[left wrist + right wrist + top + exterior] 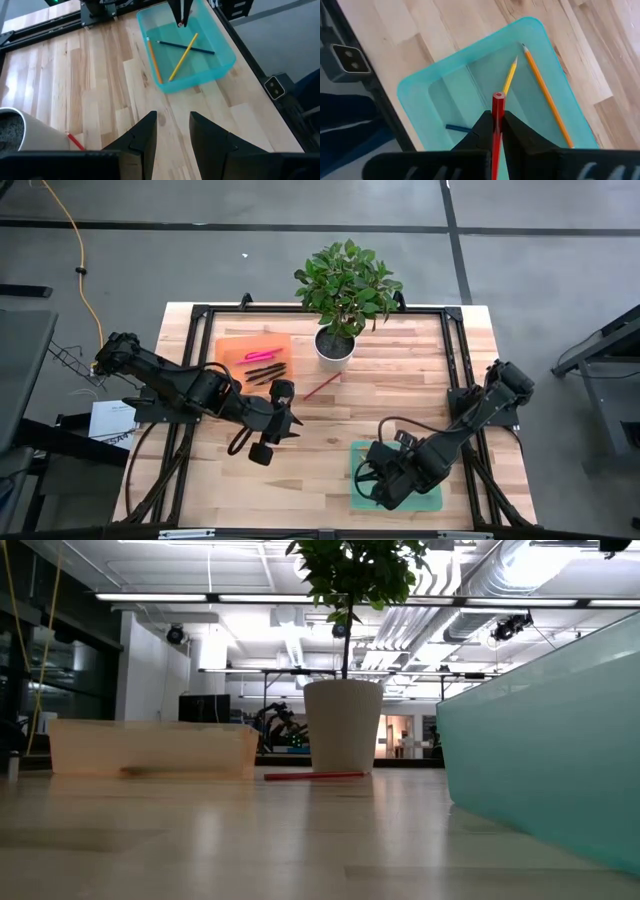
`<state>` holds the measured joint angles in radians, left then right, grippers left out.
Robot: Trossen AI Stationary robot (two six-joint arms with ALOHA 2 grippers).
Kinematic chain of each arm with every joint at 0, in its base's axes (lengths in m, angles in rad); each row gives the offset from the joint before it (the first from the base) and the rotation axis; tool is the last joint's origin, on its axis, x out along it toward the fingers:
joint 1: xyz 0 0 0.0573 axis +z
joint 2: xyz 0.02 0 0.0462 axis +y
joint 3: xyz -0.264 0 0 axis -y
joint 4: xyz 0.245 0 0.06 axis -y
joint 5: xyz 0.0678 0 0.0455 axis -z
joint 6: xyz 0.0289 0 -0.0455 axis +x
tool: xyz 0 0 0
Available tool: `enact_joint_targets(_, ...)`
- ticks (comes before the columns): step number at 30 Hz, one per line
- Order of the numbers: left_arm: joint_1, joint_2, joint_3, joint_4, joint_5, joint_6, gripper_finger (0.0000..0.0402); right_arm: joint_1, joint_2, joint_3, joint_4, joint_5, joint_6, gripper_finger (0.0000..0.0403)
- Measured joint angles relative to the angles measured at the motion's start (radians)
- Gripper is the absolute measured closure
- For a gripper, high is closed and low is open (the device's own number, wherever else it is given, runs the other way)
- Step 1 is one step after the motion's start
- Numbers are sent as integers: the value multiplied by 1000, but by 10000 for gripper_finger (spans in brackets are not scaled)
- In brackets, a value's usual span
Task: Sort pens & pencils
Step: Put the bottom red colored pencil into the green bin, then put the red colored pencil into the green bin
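A teal tray (470,100) near the table's right front holds a yellow pencil (510,77), an orange-tan pencil (547,95) and a dark pencil (186,47). My right gripper (496,120) hangs over it, pointing steeply down, shut on a red pencil (497,107). A second red pencil (321,387) lies on the table by the plant pot (334,346). An orange tray (255,352) at the far left holds pink and dark pens (264,363). My left gripper (172,132) hovers open over the table's middle, with nothing between its fingers. My right gripper pinches the red pencil between its two fingers, which come from above and slant down. The pencil lies across the fingertips, and its near end (498,97) is turned up toward the wrist camera. It is lifted clear above the tray's floor.
The potted plant (345,280) stands at the far middle of the table. A black frame (455,360) runs along the table's edges. Bare wood lies between the two trays.
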<state>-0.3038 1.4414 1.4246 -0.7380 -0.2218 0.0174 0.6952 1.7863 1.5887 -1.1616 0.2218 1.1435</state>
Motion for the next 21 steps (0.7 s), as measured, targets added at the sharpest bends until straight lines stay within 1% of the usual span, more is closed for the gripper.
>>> enact_joint_targets(3,0,0,0,0,-1,0,300,0,1,0,-8,0,-9,389)
enact_joint_targets(9,0,0,0,-4,-1,0,300,0,1,0,-19,-3,-18,349)
enact_joint_targets(12,0,0,0,-7,-1,0,300,0,1,0,-19,-6,-18,335)
enact_joint_targets(17,2,0,0,-15,-4,-16,300,0,1,0,-17,-12,-18,330)
enact_joint_targets(21,3,0,0,-33,-29,-57,300,-6,-6,0,-7,42,-17,329)
